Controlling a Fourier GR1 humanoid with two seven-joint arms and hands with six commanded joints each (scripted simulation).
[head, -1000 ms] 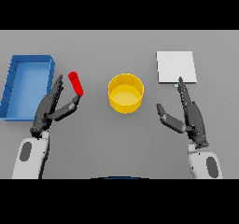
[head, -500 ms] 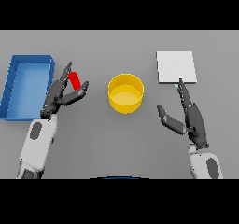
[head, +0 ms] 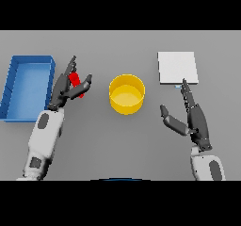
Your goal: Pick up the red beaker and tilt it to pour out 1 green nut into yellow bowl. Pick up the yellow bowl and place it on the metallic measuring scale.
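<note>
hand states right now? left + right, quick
Left hand: open, fingers and thumb around the red beaker, not yet closed on it.
Right hand: open, holding nothing, just below the measuring scale.

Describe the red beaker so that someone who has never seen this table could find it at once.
On the grey table, look left between the blue tray and the yellow bowl. The red beaker lies there between the fingers and thumb of the left hand. It is the only red thing, small and slim.

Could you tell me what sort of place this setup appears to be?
Probably a lab-style test bench: a plain grey table holding a red beaker at the left hand, a yellow bowl and a flat metallic scale.
</note>
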